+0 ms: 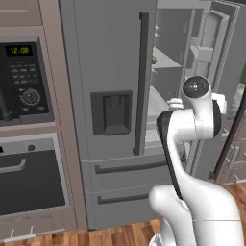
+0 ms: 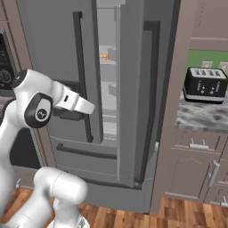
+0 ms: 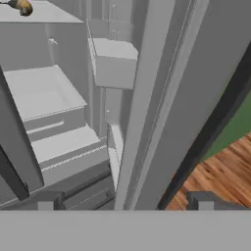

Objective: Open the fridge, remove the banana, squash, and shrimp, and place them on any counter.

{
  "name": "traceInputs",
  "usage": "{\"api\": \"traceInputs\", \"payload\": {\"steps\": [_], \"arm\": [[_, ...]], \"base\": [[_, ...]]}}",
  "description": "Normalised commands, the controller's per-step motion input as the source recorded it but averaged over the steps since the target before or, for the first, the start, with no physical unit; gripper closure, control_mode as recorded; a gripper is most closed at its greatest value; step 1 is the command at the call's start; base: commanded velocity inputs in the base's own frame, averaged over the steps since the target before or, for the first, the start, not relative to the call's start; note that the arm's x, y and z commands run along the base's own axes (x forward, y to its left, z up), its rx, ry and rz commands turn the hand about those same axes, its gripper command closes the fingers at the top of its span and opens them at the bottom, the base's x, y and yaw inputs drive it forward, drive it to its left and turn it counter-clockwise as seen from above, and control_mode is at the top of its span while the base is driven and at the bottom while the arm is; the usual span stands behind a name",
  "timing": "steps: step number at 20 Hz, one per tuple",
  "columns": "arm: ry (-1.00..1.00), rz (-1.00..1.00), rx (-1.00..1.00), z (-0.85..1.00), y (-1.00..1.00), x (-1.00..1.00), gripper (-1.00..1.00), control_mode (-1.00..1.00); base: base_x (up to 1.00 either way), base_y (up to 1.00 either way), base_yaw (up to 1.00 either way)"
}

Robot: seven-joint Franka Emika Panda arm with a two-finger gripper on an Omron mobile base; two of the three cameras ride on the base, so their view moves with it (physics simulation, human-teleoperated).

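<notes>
Fridge (image 1: 110, 72) right door swung out, long axis upright | squash (image 3: 22, 7) on shelf | pincer (image 3: 125, 201) wide, holding nothing

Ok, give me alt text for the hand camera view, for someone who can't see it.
The open gripper looks into the fridge, its right door swung open. A small yellow squash lies on the top shelf at upper left, with bare grey shelves below and wooden floor at lower right.

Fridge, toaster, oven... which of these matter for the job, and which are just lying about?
Job:
fridge, right door open
squash, on an upper shelf
counter
gripper, fingers apart, empty

Lying about:
toaster
wall oven
microwave
</notes>
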Motion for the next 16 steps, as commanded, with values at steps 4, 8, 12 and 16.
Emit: {"api": "traceInputs", "payload": {"steps": [4, 8, 12, 16], "arm": [[0.06, 0.04, -0.14, -0.05, 0.39, 0.22, -1.0, -1.0], [0.0, 0.0, -0.09, 0.0, 0.0, 0.32, -1.0, -1.0], [0.0, 0.0, -0.05, 0.01, -0.23, 0.18, -1.0, -1.0], [0.0, -0.02, -0.07, 0.0, -0.32, 0.3, -1.0, -1.0]], "base": [[0.0, 0.0, 0.0], [0.0, 0.0, 0.0], [0.0, 0.0, 0.0], [0.0, 0.0, 0.0]]}}
